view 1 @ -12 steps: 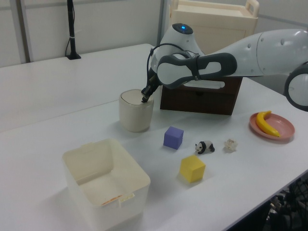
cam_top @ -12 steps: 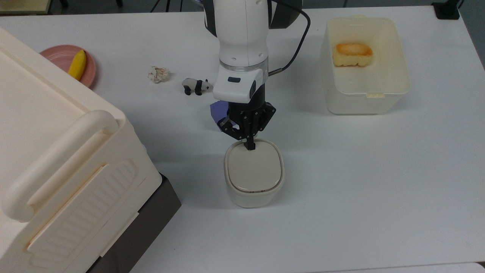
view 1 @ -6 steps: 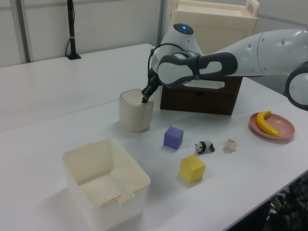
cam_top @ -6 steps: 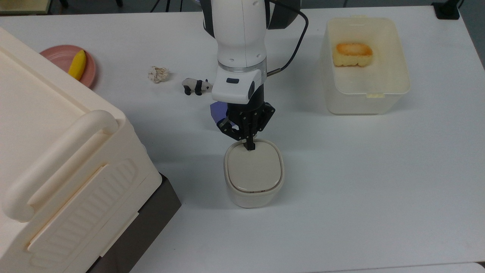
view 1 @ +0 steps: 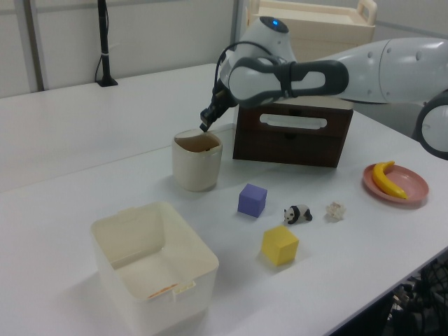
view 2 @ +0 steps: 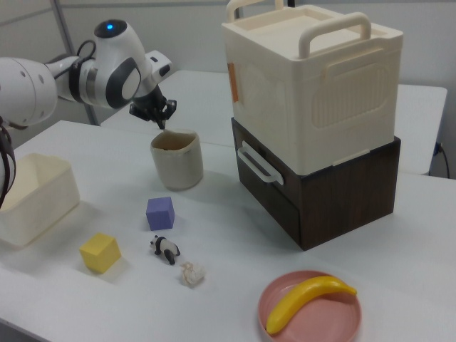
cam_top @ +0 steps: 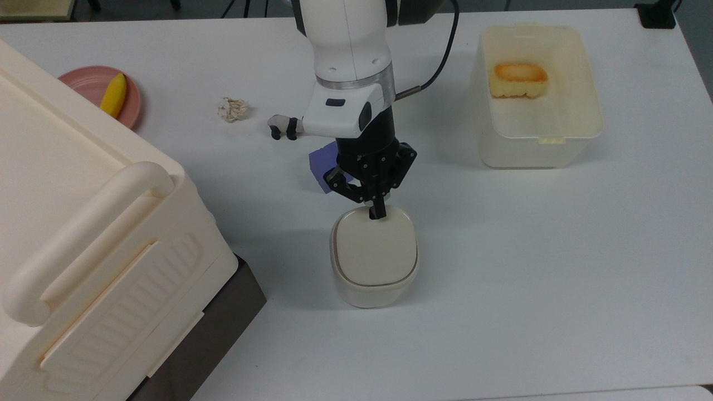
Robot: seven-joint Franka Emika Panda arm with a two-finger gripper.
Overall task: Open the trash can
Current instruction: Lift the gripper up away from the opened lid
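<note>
The trash can [cam_top: 373,292] is a small cream-white bin in the middle of the table, also seen in the left view [view 1: 197,171] and the right view [view 2: 177,169]. Its beige lid [cam_top: 374,250] sits slightly lifted, and a dark gap shows under its edge in the left and right views. My gripper [cam_top: 378,214] is shut with nothing held. It hangs just above the can's rim on the arm's side, at the lid's near edge, as the left view [view 1: 204,127] and the right view [view 2: 162,125] show.
A large cream box [cam_top: 83,223] on a dark drawer unit [view 2: 320,185] fills the top view's left. A translucent tub [cam_top: 537,147] stands at the top view's right. A purple cube [cam_top: 320,167], yellow cube [view 1: 280,245], toy panda [cam_top: 278,127], paper wad [cam_top: 232,108] and pink plate [cam_top: 83,83] lie behind the can.
My gripper has risen off the can's rim and shifted slightly to the top view's right. The lid, flat before, now stands a little lifted.
</note>
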